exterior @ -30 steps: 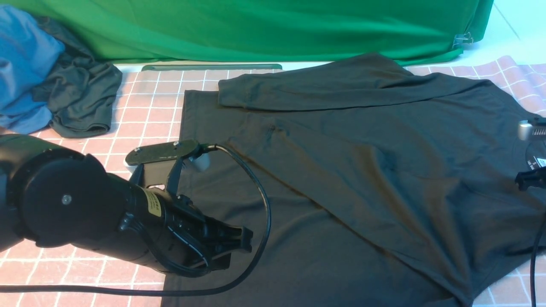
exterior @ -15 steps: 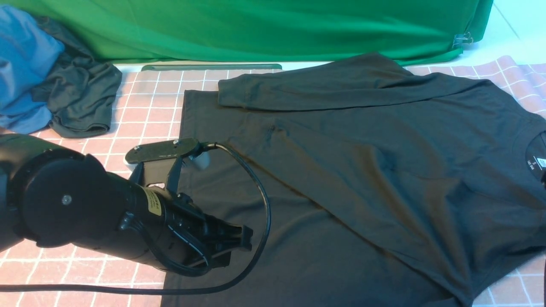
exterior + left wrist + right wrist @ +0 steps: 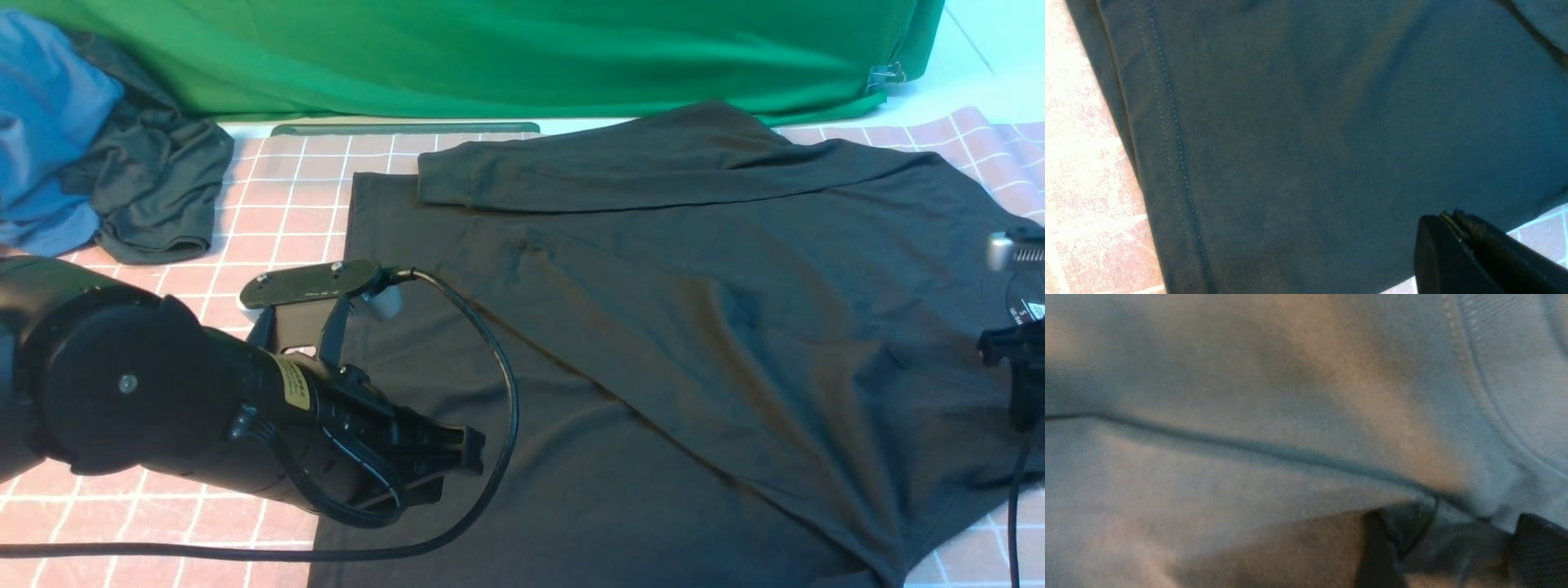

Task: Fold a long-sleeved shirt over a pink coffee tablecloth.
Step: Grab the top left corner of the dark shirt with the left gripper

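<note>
– Between the jaws of the right pincer (image 3: 1011, 296), what is found?

– A ridge of the large black soft-knit long-sleeved shirt (image 3: 694, 327) is seen there, just beside its ribbed collar (image 3: 1494, 375). The jaws are held wide apart, one on each side of the ridge, and nothing is pinched.

– How is the shirt laid from that pincer?

– It is spread on the dusty pink-brown tablecloth with thin white grid lines (image 3: 277, 212). Its long axis is run straight away from the right pincer toward the left pincer (image 3: 472, 451). The collar end is placed at the right one, and the stitched hem (image 3: 1167, 163) just beneath the left one. One sleeve (image 3: 612, 171) is laid across the body on the side far from both.

– And the left pincer?

– Its jaws are pressed together on nothing. It is hung low over the near hem corner, with the arm stretched forward and tilted down.

– Which arm is judged nearer to the work?

– Each is set at its own end. Little of the right arm is shown beyond its fingertips and a cable. A grip at the collar by the right is judged to come first, since its jaws are already placed astride the cloth.
</note>
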### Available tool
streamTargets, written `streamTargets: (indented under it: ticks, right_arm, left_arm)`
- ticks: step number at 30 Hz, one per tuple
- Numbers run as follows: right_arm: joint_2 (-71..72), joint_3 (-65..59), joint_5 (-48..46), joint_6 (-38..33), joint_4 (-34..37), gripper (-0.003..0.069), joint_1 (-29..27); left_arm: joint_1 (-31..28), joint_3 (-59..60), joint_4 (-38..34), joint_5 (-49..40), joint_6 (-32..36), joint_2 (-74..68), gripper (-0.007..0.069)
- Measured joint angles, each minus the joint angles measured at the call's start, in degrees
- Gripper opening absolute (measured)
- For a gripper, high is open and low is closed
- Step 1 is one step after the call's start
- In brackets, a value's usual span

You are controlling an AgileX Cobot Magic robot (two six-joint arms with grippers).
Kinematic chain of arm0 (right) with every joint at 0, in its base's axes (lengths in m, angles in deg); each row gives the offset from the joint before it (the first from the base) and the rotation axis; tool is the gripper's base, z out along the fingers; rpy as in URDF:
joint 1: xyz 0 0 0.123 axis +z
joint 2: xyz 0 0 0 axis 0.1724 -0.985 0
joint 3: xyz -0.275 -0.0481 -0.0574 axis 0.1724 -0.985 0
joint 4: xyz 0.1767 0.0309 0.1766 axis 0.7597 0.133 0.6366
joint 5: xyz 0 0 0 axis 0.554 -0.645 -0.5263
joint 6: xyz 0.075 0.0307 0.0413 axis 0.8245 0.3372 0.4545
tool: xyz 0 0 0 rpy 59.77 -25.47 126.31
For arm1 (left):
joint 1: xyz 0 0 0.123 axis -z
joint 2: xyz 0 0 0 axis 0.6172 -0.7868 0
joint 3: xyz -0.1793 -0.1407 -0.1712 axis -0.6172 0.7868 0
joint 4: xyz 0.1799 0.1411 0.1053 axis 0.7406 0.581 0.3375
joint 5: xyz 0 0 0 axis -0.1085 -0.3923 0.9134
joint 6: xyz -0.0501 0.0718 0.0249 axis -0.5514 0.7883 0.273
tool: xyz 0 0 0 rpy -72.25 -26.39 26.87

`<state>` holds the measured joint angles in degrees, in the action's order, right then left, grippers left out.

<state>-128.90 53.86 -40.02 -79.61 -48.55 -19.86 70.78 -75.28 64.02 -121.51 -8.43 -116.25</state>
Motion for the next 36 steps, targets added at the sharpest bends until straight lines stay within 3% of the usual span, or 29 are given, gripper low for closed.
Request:
streamTargets:
  ticks: [4,7,14,20,28,34,35,36]
  right_arm:
    - [-0.20,0.00,0.00,0.00,0.25,0.0141,0.05]
    - [-0.20,0.00,-0.06,-0.17,0.25,0.0077,0.05]
    - [2.29,0.00,-2.21,-0.22,-2.28,0.0077,-1.14]
    - [4.39,0.25,-10.44,-3.34,-3.45,0.0077,-6.30]
    - [4.39,0.25,-12.09,-4.70,-3.57,0.0084,-8.63]
    - [4.39,0.19,-12.92,-3.39,-5.76,0.0169,-8.63]
    - [4.39,0.19,-12.92,-2.42,-7.01,0.0205,-8.63]
    - [4.47,0.19,-13.11,0.12,-9.51,0.0286,-8.63]
  left_arm:
    - [0.00,0.00,0.38,0.03,0.00,0.00,0.0013]
    - [0.00,0.00,0.67,0.21,0.00,0.00,0.0013]
    - [0.00,0.00,0.73,0.42,0.00,0.00,0.0013]
    - [0.00,0.00,0.85,0.84,0.00,0.00,0.0013]
    - [0.00,0.00,0.85,0.84,0.00,0.00,0.0013]
    - [0.00,0.00,0.85,0.66,0.00,0.00,0.0013]
    - [0.00,0.00,0.85,0.47,0.00,0.00,0.0013]
    - [0.00,0.00,0.94,0.23,0.00,0.00,0.0013]
